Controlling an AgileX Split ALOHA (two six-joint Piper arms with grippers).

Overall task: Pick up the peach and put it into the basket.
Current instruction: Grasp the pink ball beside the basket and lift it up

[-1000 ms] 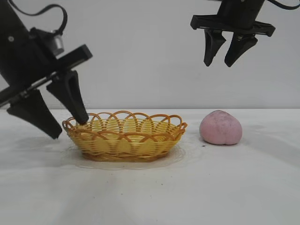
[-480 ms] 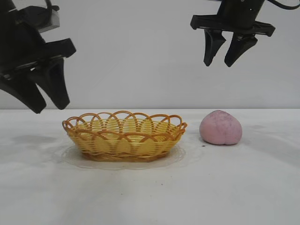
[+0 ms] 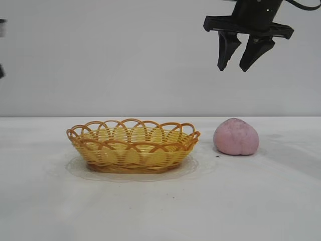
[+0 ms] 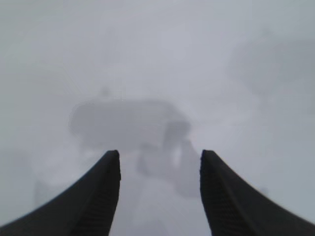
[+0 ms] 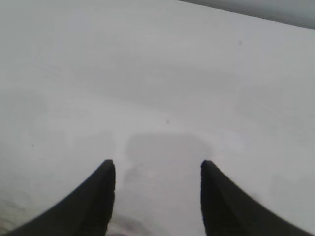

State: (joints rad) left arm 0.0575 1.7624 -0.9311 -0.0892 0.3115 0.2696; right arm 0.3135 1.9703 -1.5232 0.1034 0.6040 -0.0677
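Observation:
The dusty-pink peach sits on the white table to the right of the basket, a shallow yellow-orange woven oval with a looped rim. My right gripper hangs open and empty high above the peach. In the right wrist view my right gripper is open over bare table, and a faint pink edge shows low between the fingers. My left gripper is open and empty in the left wrist view. It has almost left the exterior view at the far left edge.
The white table extends in front of the basket and the peach. A grey wall stands behind. In the left wrist view only blurred grey shapes show beyond the fingers.
My left gripper has lifted away from the basket's left rim and withdrawn up and left, nearly out of the exterior view. The right gripper, peach and basket have not moved.

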